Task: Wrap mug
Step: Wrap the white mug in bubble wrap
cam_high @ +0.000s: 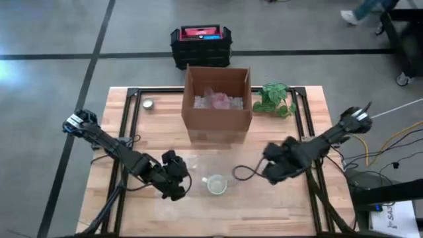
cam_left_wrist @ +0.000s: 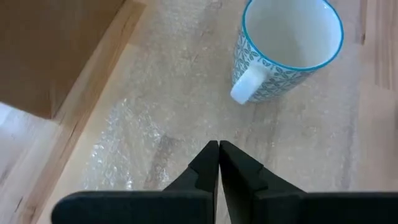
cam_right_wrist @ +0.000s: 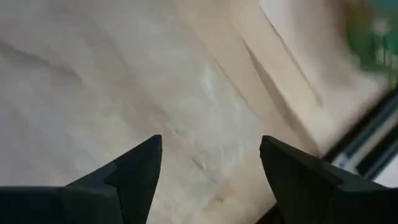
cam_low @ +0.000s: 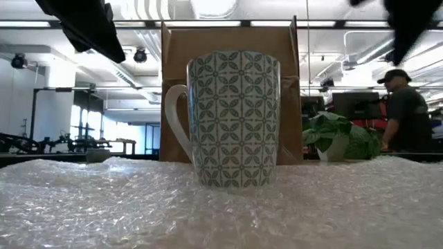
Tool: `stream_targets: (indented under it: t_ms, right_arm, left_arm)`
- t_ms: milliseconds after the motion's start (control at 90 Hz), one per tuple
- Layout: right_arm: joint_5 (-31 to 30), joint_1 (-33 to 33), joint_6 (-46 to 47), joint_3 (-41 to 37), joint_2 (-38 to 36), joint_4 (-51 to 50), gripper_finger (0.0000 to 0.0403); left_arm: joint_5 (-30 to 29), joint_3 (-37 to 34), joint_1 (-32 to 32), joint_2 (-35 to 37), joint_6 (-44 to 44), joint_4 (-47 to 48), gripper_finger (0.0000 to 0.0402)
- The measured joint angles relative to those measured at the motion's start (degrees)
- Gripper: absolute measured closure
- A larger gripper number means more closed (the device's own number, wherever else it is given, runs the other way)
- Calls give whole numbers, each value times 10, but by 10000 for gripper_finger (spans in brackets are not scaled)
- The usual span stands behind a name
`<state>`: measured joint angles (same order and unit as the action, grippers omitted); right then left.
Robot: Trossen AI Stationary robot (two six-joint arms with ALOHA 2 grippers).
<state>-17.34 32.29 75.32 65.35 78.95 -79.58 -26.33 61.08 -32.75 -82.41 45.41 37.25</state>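
A white mug (cam_high: 216, 184) with a blue-green pattern stands upright on its base on a clear bubble wrap sheet (cam_low: 221, 207), its handle (cam_left_wrist: 246, 87) toward the table's left. My left gripper (cam_left_wrist: 219, 145) is shut with nothing between its fingers. It hovers over the wrap (cam_left_wrist: 137, 143) just left of the mug (cam_left_wrist: 286, 50). My right gripper (cam_right_wrist: 211, 144) is open over the wrap (cam_right_wrist: 93, 93), right of the mug. In the low view both arms hang above the mug (cam_low: 232, 117), clear of the sheet.
An open cardboard box (cam_high: 218, 99) with pink stuff inside stands behind the mug, with a small green plant (cam_high: 274, 99) to its right. A small round object (cam_high: 148, 104) lies at the far left. A black crate (cam_high: 200, 43) sits beyond the table. A person (cam_low: 405, 111) stands in the room.
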Motion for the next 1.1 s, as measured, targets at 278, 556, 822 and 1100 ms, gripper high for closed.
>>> stream_targets:
  t_ms: [278,556,822,1100]
  right_arm:
    - [75,51,126,-164,-46,142,171]
    - [110,51,126,-231,-5,209,197]
    - [118,51,110,-273,27,319,223]
    - [113,51,44,-243,20,328,389]
  left_arm:
    - [-3,0,11,0,-16,-24,402]
    - [-12,0,12,0,-47,-69,402]
    - [-12,0,12,0,-47,-69,402]
    - [-12,0,12,0,-47,-69,402]
